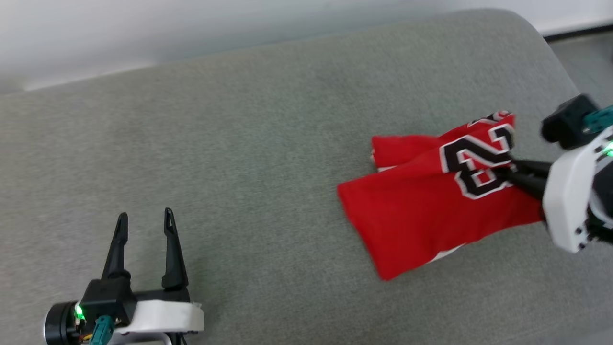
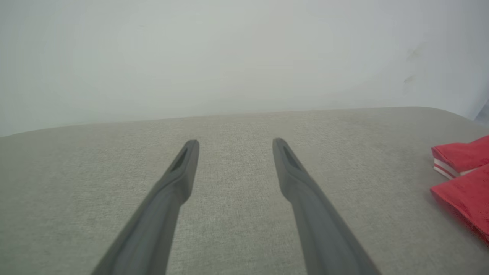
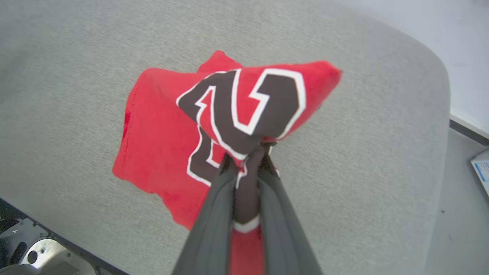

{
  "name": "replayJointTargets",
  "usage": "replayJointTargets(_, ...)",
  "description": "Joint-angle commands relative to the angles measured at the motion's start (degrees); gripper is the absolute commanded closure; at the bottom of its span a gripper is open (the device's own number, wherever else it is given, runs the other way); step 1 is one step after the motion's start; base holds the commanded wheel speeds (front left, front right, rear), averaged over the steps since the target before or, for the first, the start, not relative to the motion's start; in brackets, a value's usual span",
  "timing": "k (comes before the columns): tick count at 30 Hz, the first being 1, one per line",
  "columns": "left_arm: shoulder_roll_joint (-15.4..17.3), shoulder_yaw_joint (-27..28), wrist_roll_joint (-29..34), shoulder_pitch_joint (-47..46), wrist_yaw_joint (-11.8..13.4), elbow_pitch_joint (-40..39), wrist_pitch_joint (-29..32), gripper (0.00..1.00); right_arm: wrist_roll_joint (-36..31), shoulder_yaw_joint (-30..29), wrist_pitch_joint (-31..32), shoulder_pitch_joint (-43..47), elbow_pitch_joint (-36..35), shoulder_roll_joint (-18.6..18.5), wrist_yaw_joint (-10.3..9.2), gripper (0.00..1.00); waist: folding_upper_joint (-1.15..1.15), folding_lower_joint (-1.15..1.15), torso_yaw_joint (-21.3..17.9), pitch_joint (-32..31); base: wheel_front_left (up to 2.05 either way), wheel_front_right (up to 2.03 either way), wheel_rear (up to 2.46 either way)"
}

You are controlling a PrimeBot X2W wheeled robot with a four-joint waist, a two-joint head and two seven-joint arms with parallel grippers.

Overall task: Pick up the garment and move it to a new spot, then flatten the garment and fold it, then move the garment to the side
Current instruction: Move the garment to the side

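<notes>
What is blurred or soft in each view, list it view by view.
Head view: motion blur smears the right gripper and the garment near it; the left gripper is crisp. Left wrist view: its fingers are soft, the light flat and hazy. Right wrist view: the garment's far corner is smeared, the print fairly sharp.

The things rest on a wide padded surface [image 1: 230, 143] covered in grey woven fabric, and its far right corner is soft and rounded. A red shirt [image 1: 416, 215] lies on it near the right end, folded in layers. A black number with a white outline shows on the upper face. The part with the number is bunched and pulled up from the fabric, while the plain red part lies on it.
</notes>
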Motion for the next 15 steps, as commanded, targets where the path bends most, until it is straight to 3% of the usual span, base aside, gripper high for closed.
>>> replayJointTargets(1,-0.02,0.29,0.56,-1.00,-0.45,-0.21,-0.13,0.00,-0.63,-0.71,-0.48,-1.36,0.91,-0.75,-0.04,1.00,0.00,0.00,-3.24,3.48,0.00,0.00,0.00)
replayJointTargets(9,0.76,1.39,3.14,-4.35,-2.87,-1.76,-0.13,0.00,-4.42,-5.29,-2.50,-5.29,12.30,-3.52,-0.05,1.00,0.00,0.00,-5.29,9.94,0.00,0.00,0.00)
replayJointTargets(15,1.37,1.42,4.06,-6.31,-3.46,-3.61,-0.13,0.00,-8.49,-7.93,-4.00,-9.31,22.94,-2.20,-0.05,1.00,0.00,0.00,-4.83,14.28,0.00,0.00,0.00)
